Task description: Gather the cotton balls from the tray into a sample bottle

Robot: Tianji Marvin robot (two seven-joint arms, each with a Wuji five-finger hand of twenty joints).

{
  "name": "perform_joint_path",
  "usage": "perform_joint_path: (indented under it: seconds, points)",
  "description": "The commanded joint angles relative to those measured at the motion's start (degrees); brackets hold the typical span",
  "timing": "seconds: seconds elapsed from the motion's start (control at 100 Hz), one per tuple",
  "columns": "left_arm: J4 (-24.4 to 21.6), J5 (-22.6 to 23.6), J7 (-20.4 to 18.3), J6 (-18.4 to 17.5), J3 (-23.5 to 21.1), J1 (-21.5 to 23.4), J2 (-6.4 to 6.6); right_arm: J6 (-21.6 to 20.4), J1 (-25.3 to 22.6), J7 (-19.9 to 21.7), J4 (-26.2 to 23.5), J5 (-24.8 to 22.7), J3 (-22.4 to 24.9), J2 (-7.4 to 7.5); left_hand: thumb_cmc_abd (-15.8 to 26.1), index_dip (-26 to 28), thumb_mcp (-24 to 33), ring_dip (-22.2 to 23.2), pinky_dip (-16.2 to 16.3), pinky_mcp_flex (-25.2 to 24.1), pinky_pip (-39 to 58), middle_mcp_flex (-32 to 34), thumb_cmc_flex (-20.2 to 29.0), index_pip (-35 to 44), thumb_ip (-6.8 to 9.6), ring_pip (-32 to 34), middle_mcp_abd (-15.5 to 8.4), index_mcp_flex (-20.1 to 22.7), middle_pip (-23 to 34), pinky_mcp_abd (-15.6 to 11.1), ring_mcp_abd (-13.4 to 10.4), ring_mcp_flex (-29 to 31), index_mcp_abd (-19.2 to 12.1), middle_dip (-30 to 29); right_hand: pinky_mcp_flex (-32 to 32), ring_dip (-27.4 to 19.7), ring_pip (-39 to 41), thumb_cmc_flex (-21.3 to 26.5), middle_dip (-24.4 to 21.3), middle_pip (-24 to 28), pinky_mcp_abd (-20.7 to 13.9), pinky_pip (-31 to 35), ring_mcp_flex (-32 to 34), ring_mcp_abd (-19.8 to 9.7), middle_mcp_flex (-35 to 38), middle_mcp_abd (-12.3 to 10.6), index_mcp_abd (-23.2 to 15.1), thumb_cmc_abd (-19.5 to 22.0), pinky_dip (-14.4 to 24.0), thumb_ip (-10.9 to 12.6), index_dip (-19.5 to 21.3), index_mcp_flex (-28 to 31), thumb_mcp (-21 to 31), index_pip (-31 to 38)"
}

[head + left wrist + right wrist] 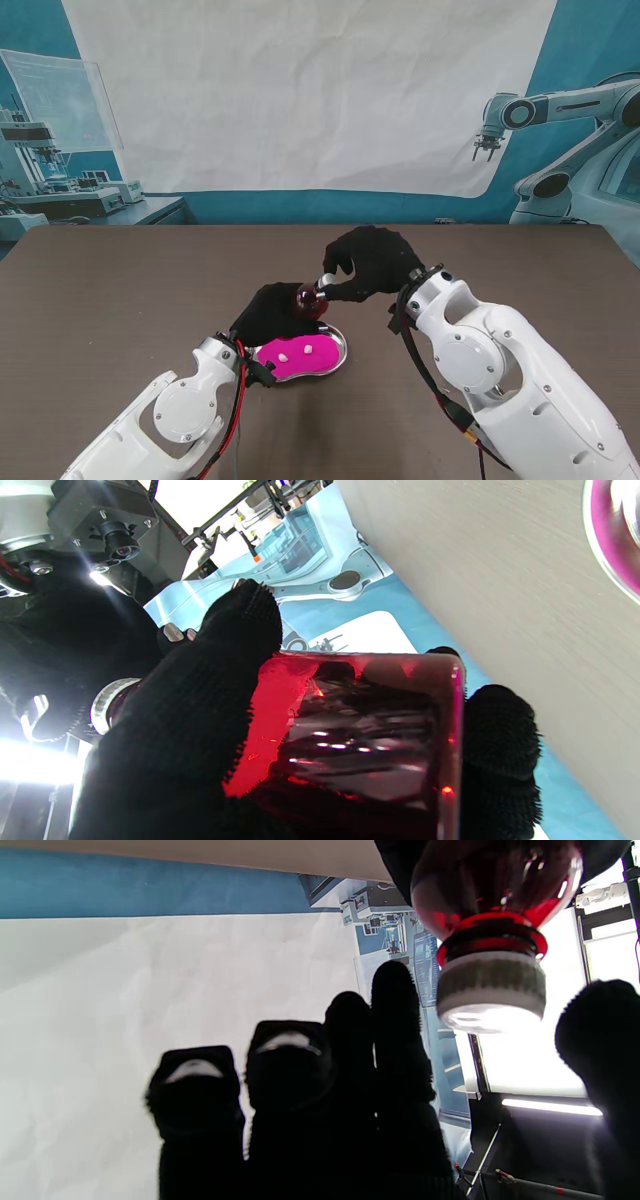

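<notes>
My left hand [272,312] is shut on a dark red sample bottle [308,300], held tilted just above the far edge of the tray. In the left wrist view the gloved fingers [190,720] wrap the bottle [360,730]. My right hand [370,262] reaches in from the right at the bottle's white ribbed cap [325,283]. In the right wrist view the cap [490,990] sits between a finger [395,1005] and the thumb [600,1040], with small gaps on both sides. Two white cotton balls [284,356] [308,349] lie in the metal tray [338,358] on its pink lining.
The brown table [120,300] stretches wide on both sides of the tray. A white sheet and a blue printed backdrop [300,100] stand behind the table's far edge. Both white forearms [510,380] rise from the near corners.
</notes>
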Motion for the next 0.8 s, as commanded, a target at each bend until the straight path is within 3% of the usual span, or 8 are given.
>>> perform_joint_path:
  seconds: [0.0,0.12,0.13,0.16,0.18,0.27,0.43,0.79]
  points:
    - [-0.16,-0.18,-1.02,0.01,-0.05,0.15,-0.36,-0.74,0.01,0.75,-0.07,-0.56,-0.43,-0.18,25.62,1.26,20.86,3.28,3.09,-1.91,6.49,4.51,16.05,16.76,0.68,8.96,-2.33,8.55,2.33,-6.06,1.45,3.26,-8.21,1.63,1.32,1.46,2.12,1.7,-0.6,-0.6,-0.27,3.53,2.48,0.31,1.8,-1.04,-0.16,-1.92,1.46,2.33,1.27,2.73,0.6,0.83]
    - [-0.28,-0.14,-1.0,0.16,-0.16,0.3,-0.35,-1.72,0.04,-0.16,0.32,-1.23,-0.83,-0.24,25.56,1.25,20.87,3.26,3.11,-1.91,6.48,4.53,16.05,16.75,0.69,8.93,-2.33,8.59,2.34,-6.06,1.49,3.19,-8.22,1.61,2.84,2.4,4.48,6.67,-0.99,-0.8,0.26,4.08,2.48,-0.11,6.08,-1.94,-1.11,-3.55,1.5,2.98,2.29,6.86,3.66,2.36]
    - [-0.29,-0.14,-1.0,0.17,-0.18,0.31,-0.35,-1.8,0.04,-0.28,0.37,-1.31,-0.86,-0.25,25.55,1.25,20.87,3.26,3.11,-1.91,6.48,4.53,16.04,16.75,0.69,8.92,-2.33,8.58,2.34,-6.06,1.5,3.18,-8.22,1.62,2.94,2.44,4.64,7.19,-1.01,-0.87,0.28,4.11,2.47,0.05,6.44,-1.98,-1.31,-3.73,1.45,2.05,1.94,7.2,3.75,2.47]
    - [-0.32,-0.14,-1.0,0.18,-0.21,0.35,-0.34,-1.99,0.05,-0.8,0.55,-1.53,-0.99,-0.31,25.59,1.24,20.87,3.26,3.11,-1.91,6.48,4.5,16.04,16.72,0.69,8.92,-2.32,8.52,2.34,-6.06,1.49,3.16,-8.18,1.62,3.42,2.66,5.5,9.84,-0.95,-0.94,0.56,4.34,2.44,0.12,7.8,-2.16,-2.2,-5.22,1.2,-3.5,-5.59,7.0,4.37,7.66]
    - [-0.34,-0.14,-0.99,0.19,-0.23,0.36,-0.34,-2.11,0.06,-1.1,0.65,-1.65,-1.07,-0.34,25.56,1.24,20.89,3.27,3.11,-1.91,6.48,4.5,16.06,16.73,0.69,8.94,-2.32,8.59,2.34,-6.06,1.48,3.19,-8.15,1.63,3.63,2.75,5.82,10.88,-0.92,-0.95,0.62,4.43,2.45,0.06,8.36,-2.23,-2.52,-5.95,1.1,-5.06,-8.05,6.83,4.73,9.86]
    - [-0.37,-0.09,-0.98,0.2,-0.31,0.41,-0.33,-3.01,0.12,-2.19,1.19,-1.79,-1.29,-0.48,25.59,1.22,20.85,3.28,3.12,-1.92,6.47,4.48,16.05,16.69,0.67,8.95,-2.28,8.53,2.33,-6.06,1.44,3.19,-8.2,1.64,4.18,2.99,6.68,15.37,-0.8,-1.06,0.9,4.59,2.46,-0.13,10.01,-2.66,-4.64,-8.83,0.96,-8.71,-12.49,5.46,5.89,17.11]
    - [-0.49,-0.07,-1.02,0.35,-0.38,0.49,-0.31,-4.32,0.32,-3.07,1.84,-1.68,-1.47,-0.59,25.59,1.18,20.82,3.25,3.13,-1.92,6.47,4.45,16.06,16.62,0.66,8.87,-2.25,8.5,2.28,-6.06,1.52,3.09,-8.17,1.63,4.41,3.05,7.0,18.16,-0.19,-0.73,0.95,4.61,2.47,-0.37,10.82,-3.17,-6.57,-11.5,0.86,-9.11,-14.3,5.11,7.15,20.55]
    - [-0.83,-0.02,-1.24,0.73,-0.61,0.8,-0.22,-7.99,0.92,-2.86,2.66,-0.78,-0.61,-0.49,25.52,1.13,20.85,3.25,3.14,-2.13,6.33,4.43,16.08,16.5,0.61,8.83,-2.1,8.61,2.23,-5.9,1.66,3.05,-8.06,1.74,3.69,2.78,6.38,22.19,2.29,0.35,-0.59,3.86,2.54,-1.46,8.95,-4.39,-9.33,-12.59,0.7,-8.18,-10.43,3.03,10.93,20.71]
